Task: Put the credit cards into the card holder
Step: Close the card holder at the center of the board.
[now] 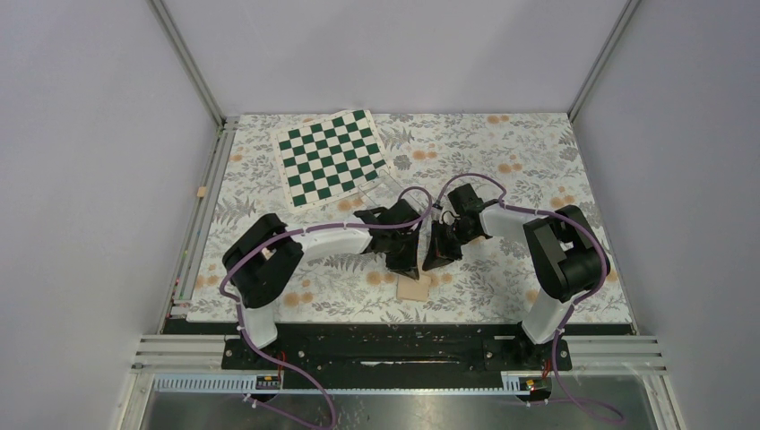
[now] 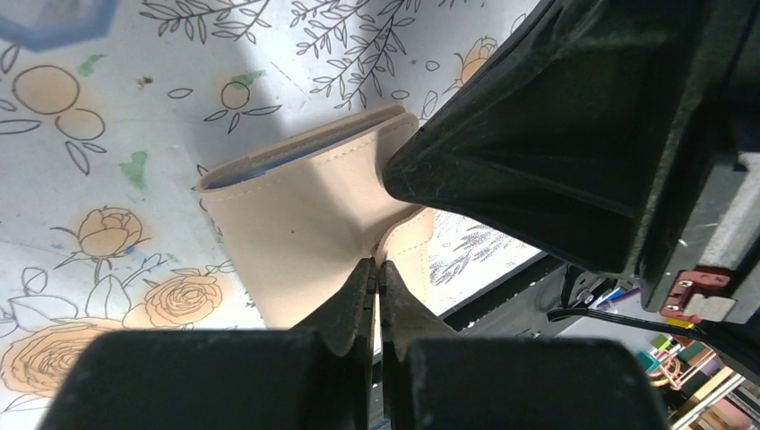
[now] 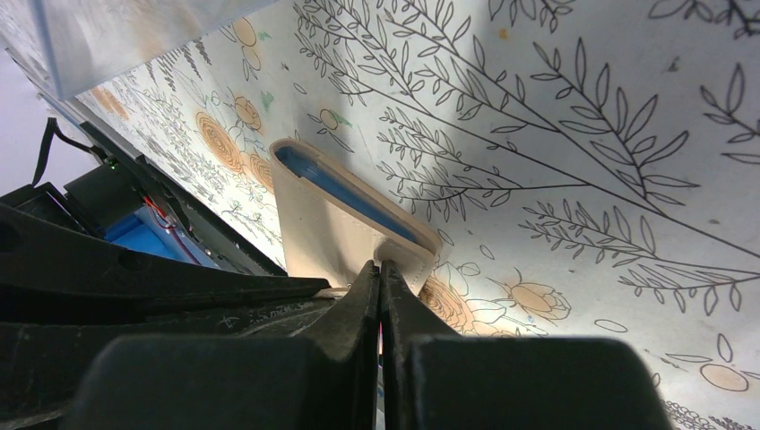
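Both arms meet at the middle of the floral cloth [image 1: 502,161], low over the holder [image 2: 296,224], which sits near the front edge between the 2 bases. The left gripper [image 2: 376,267] has its fingers pressed together on a pinch of tan flap at the holder's far side. The right gripper [image 3: 380,269] is likewise closed tight on a corner of it. By the look of it, 1 arm steadies while the other pulls, so the 2 tan walls part and the blue mouth opens. No loose cards show in any view. A blue strip sits in that mouth, and I cannot tell whether it is lining or a card edge. Around them, a chessboard [image 1: 332,157] lies well back, a clear box [image 3: 107,36] is close behind the left wrist, and a blurred blue shape [image 2: 54,22] lies beyond the holder. The tightest spot is the 2 grippers themselves, almost touching over the holder, so neither has much room to swing.
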Action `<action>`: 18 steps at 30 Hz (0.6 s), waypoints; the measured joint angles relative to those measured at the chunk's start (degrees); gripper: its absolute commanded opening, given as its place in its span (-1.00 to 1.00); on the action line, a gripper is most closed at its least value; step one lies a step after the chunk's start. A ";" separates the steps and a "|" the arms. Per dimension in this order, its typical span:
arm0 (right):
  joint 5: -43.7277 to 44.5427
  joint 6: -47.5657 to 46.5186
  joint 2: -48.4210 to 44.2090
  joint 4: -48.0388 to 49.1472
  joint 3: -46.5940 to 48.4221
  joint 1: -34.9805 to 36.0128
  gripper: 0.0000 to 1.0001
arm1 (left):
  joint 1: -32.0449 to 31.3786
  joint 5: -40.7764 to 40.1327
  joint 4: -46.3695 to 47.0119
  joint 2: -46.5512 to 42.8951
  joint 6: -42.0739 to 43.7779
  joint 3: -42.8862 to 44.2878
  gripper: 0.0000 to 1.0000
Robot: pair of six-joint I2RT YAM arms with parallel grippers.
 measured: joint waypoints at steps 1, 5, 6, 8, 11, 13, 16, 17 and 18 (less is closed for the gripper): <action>0.00 0.00 0.00 0.00 0.00 0.00 -1.00 | 0.02 0.42 0.87 0.00 -0.04 -0.39 -1.00; 0.00 0.00 0.00 0.00 0.00 0.00 -1.00 | 0.02 1.88 3.17 0.00 -0.44 -1.62 -1.00; 0.00 0.00 0.00 0.00 0.00 0.00 -1.00 | 0.02 2.03 3.76 0.00 -0.48 -1.88 -1.00; 0.00 0.00 0.00 0.00 0.02 0.00 -1.00 | 0.02 2.08 4.15 0.00 -0.57 -2.12 -1.00; 0.00 0.00 0.00 -0.02 0.02 0.00 -1.00 | 0.02 1.99 4.24 0.00 -0.55 -2.21 -1.00; 0.00 -0.02 0.00 -0.04 0.02 0.00 -0.96 | 0.02 1.73 3.78 0.11 -0.42 -2.03 -1.00; 0.07 -0.09 -0.15 -0.07 0.02 0.00 -0.85 | 0.00 1.66 2.64 1.36 -0.28 -0.79 -1.00; 0.15 -0.22 -0.28 -0.17 0.02 0.04 -0.83 | 0.00 1.75 2.56 1.53 -0.31 -0.68 -1.00; 0.48 -0.37 -0.55 -0.37 0.00 0.09 -0.81 | 0.00 1.73 2.49 1.55 -0.28 -0.66 -1.00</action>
